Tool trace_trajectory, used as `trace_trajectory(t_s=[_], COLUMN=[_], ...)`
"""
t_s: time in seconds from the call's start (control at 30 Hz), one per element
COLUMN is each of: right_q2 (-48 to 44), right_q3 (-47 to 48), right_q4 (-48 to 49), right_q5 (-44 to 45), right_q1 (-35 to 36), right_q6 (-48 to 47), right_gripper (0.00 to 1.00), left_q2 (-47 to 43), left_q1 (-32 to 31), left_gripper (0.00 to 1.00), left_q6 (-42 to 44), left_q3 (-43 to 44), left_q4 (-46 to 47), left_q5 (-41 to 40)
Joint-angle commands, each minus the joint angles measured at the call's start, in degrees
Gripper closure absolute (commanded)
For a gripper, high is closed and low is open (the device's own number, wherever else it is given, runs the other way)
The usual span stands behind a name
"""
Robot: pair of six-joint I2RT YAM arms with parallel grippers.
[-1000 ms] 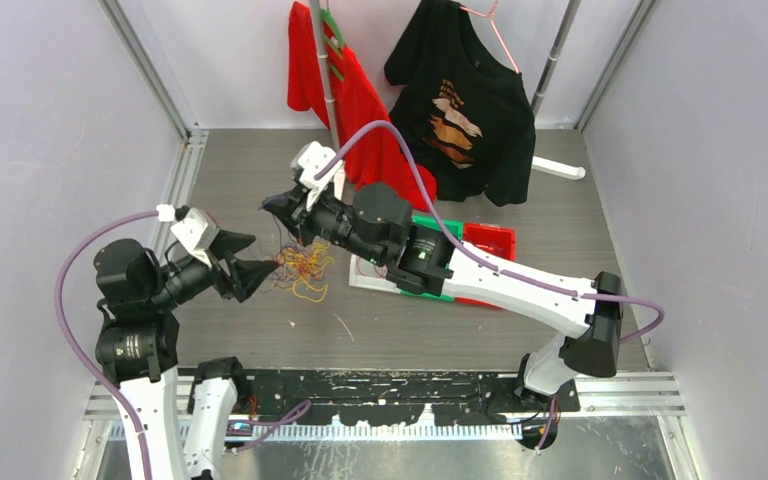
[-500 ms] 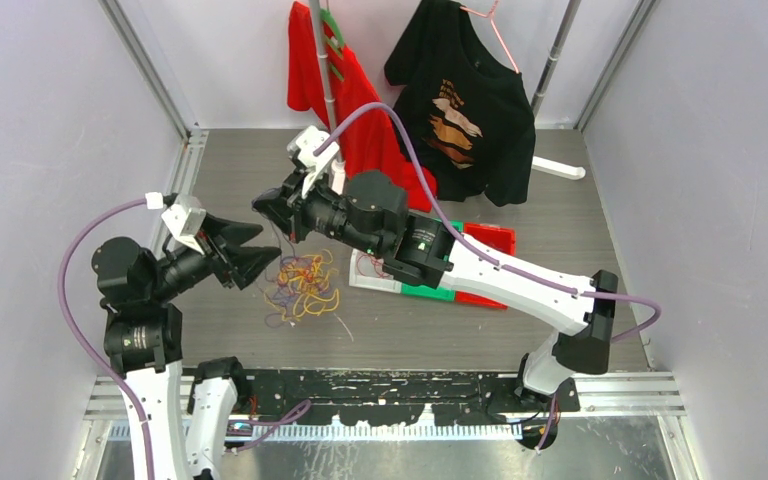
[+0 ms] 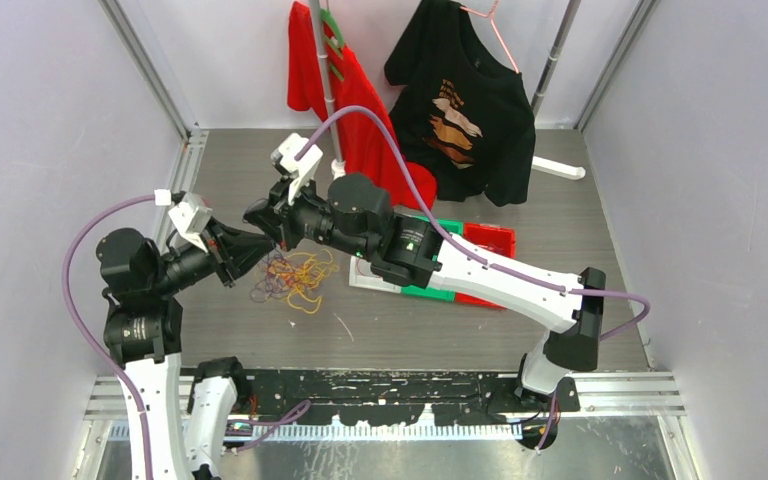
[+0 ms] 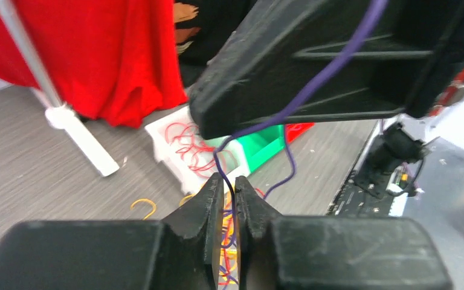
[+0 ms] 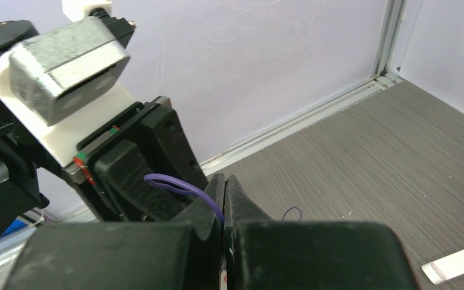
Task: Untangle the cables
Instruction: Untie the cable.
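Near the left wall point(image 3: 40, 150), left gripper point(image 4: 229, 181) and right gripper point(image 5: 225, 181) each pinch a purple cable point(image 5: 172, 181), tips almost touching. The cables point(image 3: 298, 276), a loose red-yellow-purple tangle, lie just below; open table point(image 3: 440, 335) at lower right.

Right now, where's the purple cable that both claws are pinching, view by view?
Top external: too thin to single out; look in the gap between left claw and right claw.
Left wrist: purple cable climbs up-right from the left claw, across the right claw's underside.
Right wrist: a short loop left of centre, entering the right claw.
Shared landmark: the left claw.
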Motion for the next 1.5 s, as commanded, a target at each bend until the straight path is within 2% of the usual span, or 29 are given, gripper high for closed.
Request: trace_trajectory(t_s=[0.0,0.13,0.33,0.37,0.47,0.53,0.63,0.77,0.87,0.97,1.13,1.27,1.47], right_q2=[-2.8,-4.0,-3.9,-3.6,-3.0,-2.5,-2.3,-2.9,-4.0,-5.9,-9.1,-9.9,-9.8], right_q3=[-0.1,-1.0,-0.9,-0.7,-0.1,0.0,-0.4,-1.5,-3.1,-5.6,-11.5,-15.2,-20.5], right_q4=[3.0,3.1,3.1,3.3,3.7,4.1,4.6,5.0,5.1,6.0,9.0,11.7,17.9], right_q5=[0.7,1.1,-0.1,-0.3,-1.2,-1.8,-2.2,-1.9,-0.7,1.8,6.8,10.0,19.5], right_q1=[0.5,0.4,0.5,0.5,0.5,0.5,0.6,0.5,0.5,0.6,0.6,0.5,0.6], right_q6=[-0.5,-1.0,1.9,2.6,4.6,5.7,6.9,7.5,6.9,4.8,0.8,-1.8,-5.5], right_gripper=[0.99,0.99,0.99,0.99,0.99,0.99,0.99,0.99,0.99,0.99,0.99,0.99,0.95], left_q2=[0.3,-1.3,-1.7,-1.6,-1.0,-0.4,1.0,2.3,2.7,1.8,0.2,1.2,3.3], left_q1=[-0.1,-0.2,-0.2,-0.2,-0.2,-0.1,-0.2,-0.2,-0.2,-0.1,-0.2,-0.1,-0.2], left_gripper=[0.88,0.87,0.84,0.76,0.65,0.53,0.52,0.63,0.85,0.99,1.0,1.0,1.0], left_q6=[11.7,14.8,13.2,11.7,8.1,4.5,2.1,-0.3,-2.8,-2.8,-1.4,-2.0,-2.3], left_q3=[3.3,3.2,1.4,0.8,-0.9,-2.3,-1.9,-1.2,-0.4,1.4,7.3,12.8,19.6], left_q4=[-8.0,-11.2,-8.9,-7.8,-5.0,-2.4,-1.2,0.6,1.4,1.7,2.5,1.3,-1.9], left_q5=[-5.1,-0.2,-7.6,-9.4,-11.5,-13.7,-15.3,-18.2,-18.6,-20.8,-22.4,-19.9,-18.2])
